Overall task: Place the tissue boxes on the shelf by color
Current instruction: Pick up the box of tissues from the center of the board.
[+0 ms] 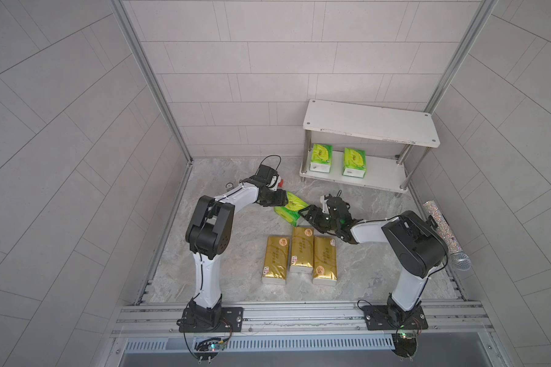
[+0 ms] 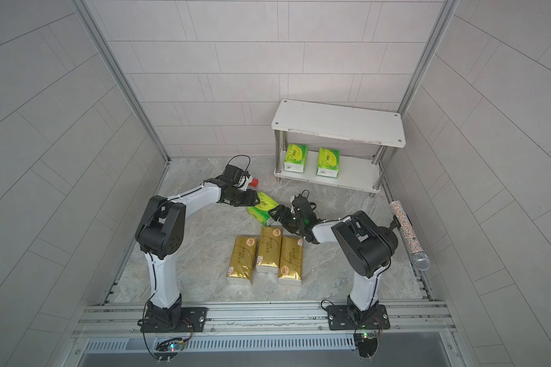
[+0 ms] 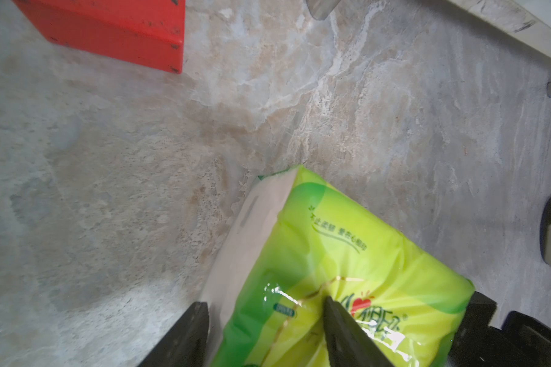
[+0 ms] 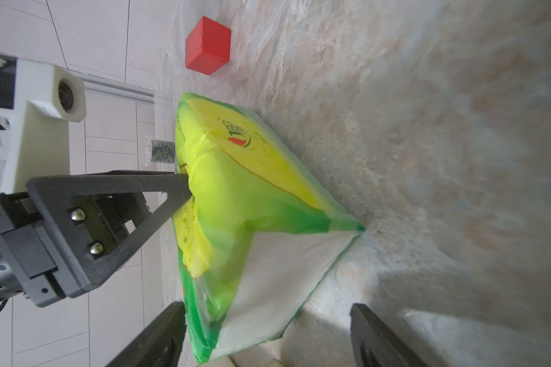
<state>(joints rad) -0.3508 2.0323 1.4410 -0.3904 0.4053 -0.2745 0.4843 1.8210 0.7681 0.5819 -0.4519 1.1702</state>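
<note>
- The left end effector [image 3: 265, 300] is clamped on the wrapper of the green pack [image 1: 291, 208]. That pack sits on the bench [image 1: 236, 254] between the two arms, tipped up on one edge.
- The right end effector [image 4: 267, 306] is spread wide, its jaws either side of the pack's white end and not touching it.
- The pack's long axis runs roughly from one end effector towards the other. The shelf [image 1: 369, 124] stands beyond, on the right arm's side, so that arm is nearer to it.
- On the shelf's lower board, two more green packs [image 1: 354, 162] stand apart, with bare board left beside them.
- Three gold packs [image 1: 302, 249] lie side by side on the bench, nearer the arm bases.
- To me it looks like a handover to the right arm.
</note>
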